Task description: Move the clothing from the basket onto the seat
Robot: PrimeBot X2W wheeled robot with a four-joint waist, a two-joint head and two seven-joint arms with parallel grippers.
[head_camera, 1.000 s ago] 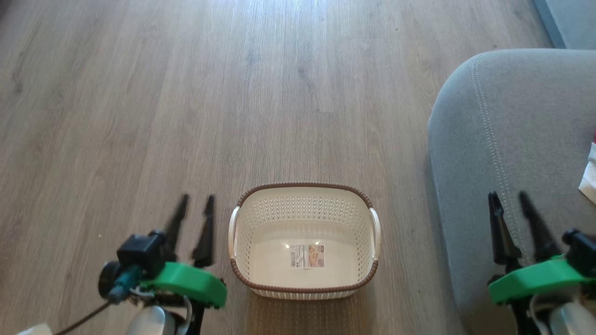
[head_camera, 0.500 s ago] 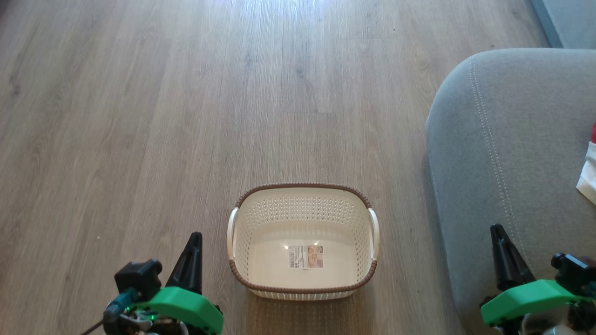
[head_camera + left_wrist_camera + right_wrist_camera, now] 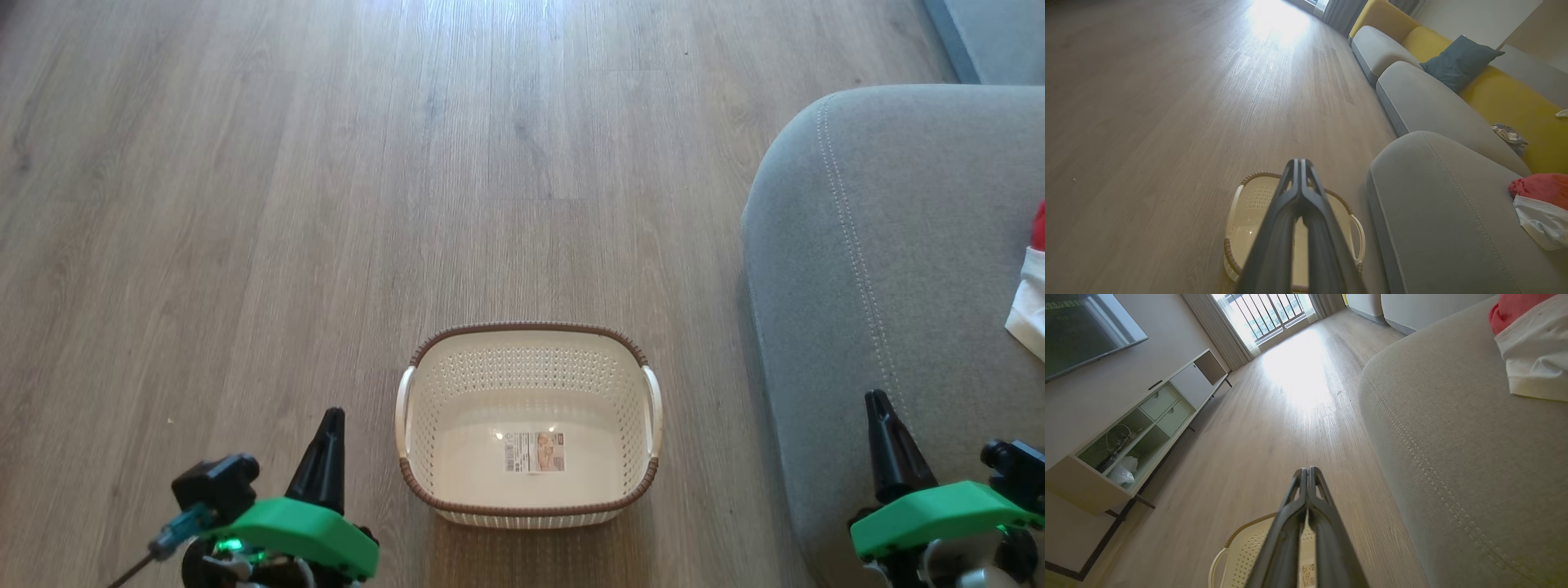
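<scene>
The cream basket (image 3: 424,408) with a brown rim stands on the wood floor with only a label on its bottom; it also appears as the basket (image 3: 1249,196) and the basket (image 3: 1241,555). Red and white clothing (image 3: 1030,282) lies on the grey seat (image 3: 898,245) at the right edge, seen too as clothing (image 3: 1537,204) and clothing (image 3: 1531,347). My left gripper (image 3: 330,418) is shut with nothing in it, left of the basket. Over the seat's front part, my right gripper (image 3: 877,402) is shut and holds nothing.
More grey seats (image 3: 1412,94) with a yellow back and a dark blue cushion (image 3: 1457,61) run along the right. A low TV cabinet (image 3: 1143,424) stands against the left wall. Open wood floor (image 3: 326,204) spreads ahead and to the left.
Both grippers have closed from open to shut and drawn back toward the bottom of the head view. The basket and clothing stay put.
</scene>
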